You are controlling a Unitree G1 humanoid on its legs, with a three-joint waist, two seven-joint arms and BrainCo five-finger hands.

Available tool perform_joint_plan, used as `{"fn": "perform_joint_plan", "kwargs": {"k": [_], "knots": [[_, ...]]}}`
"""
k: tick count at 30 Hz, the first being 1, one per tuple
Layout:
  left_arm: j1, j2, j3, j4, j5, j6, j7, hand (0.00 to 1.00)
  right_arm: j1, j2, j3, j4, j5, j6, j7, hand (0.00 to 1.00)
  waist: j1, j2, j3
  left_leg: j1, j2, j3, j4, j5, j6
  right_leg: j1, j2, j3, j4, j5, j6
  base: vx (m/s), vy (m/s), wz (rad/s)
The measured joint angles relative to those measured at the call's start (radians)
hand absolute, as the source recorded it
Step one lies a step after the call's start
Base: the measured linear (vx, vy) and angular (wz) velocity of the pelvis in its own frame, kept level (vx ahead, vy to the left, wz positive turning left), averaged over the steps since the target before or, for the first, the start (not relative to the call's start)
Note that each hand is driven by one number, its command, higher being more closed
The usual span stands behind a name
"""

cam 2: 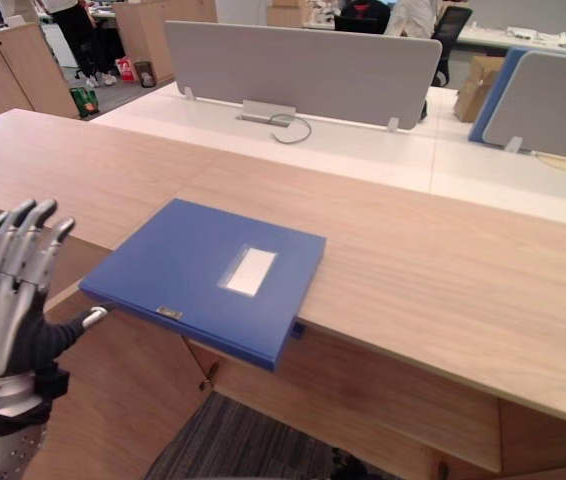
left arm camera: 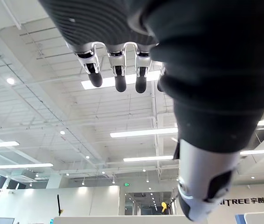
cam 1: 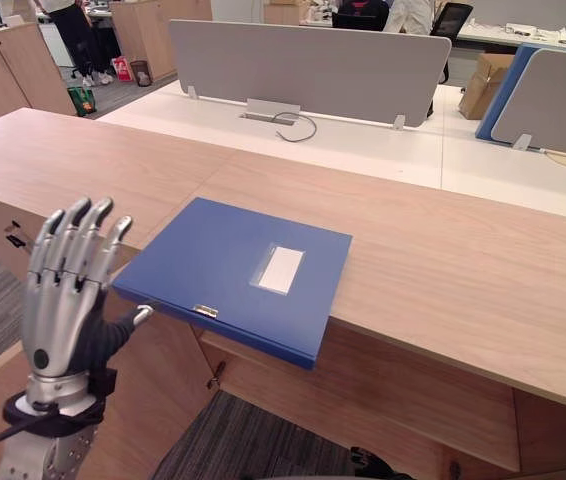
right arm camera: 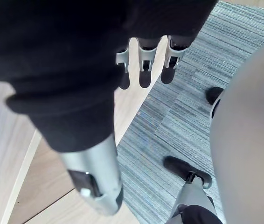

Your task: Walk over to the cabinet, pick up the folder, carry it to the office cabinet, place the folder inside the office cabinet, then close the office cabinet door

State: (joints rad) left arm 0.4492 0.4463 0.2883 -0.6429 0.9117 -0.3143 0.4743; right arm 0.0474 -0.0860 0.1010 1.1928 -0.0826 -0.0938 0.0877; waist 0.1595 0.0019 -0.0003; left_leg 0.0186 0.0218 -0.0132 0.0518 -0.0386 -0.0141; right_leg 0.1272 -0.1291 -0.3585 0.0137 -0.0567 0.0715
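Two hands, both empty: left hand [cam 1: 58, 300] raised beside desk's [cam 1: 443, 260] near edge, fingers straight and wide; right hand [right arm camera: 144, 70] hanging over floor [right arm camera: 188, 121], fingers loose. Folder [cam 1: 218, 260] flat at near edge, one corner overhanging. Risks sliding off if nudged one-handed. Folder's underside hidden.

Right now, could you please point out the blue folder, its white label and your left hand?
blue folder [cam 1: 203, 260]: left eye view, bare blue cover.
white label [cam 1: 281, 270]: left eye view, its middle.
left hand [cam 1: 56, 318]: left eye view, below the fingers.
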Motion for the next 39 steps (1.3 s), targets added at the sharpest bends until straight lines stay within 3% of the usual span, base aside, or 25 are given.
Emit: {"fn": "perform_joint_plan", "kwargs": {"k": [24,38,39], "knots": [[-0.034,0.104,-0.092,0.232,0.062,-0.008,-0.067,0.00,-0.002,-0.028,-0.035,-0.002,-0.021,0.000,-0.001,0.00,-0.011,-0.001,0.002,0.056,0.001,0.030,-0.082,0.020,0.002,0.002,0.002,0.021,-0.019,0.000,-0.001,0.00,0.003,-0.02],[-0.066,0.112,-0.176,0.337,0.098,0.013,-0.070,0.00,-0.004,-0.029,-0.039,-0.022,-0.021,0.000,-0.002,0.00,-0.043,-0.001,0.007,0.088,0.001,0.060,-0.103,0.020,0.002,0.009,0.001,0.049,-0.024,0.002,-0.002,-0.02,0.005,-0.06],[-0.077,0.112,-0.190,0.351,0.099,0.013,-0.070,1.00,-0.004,-0.029,-0.038,-0.022,-0.021,0.000,-0.002,0.00,-0.046,-0.001,0.007,0.088,0.001,0.061,-0.103,0.020,0.002,0.009,0.001,0.050,-0.024,0.002,-0.002,0.00,0.000,0.00]]}}
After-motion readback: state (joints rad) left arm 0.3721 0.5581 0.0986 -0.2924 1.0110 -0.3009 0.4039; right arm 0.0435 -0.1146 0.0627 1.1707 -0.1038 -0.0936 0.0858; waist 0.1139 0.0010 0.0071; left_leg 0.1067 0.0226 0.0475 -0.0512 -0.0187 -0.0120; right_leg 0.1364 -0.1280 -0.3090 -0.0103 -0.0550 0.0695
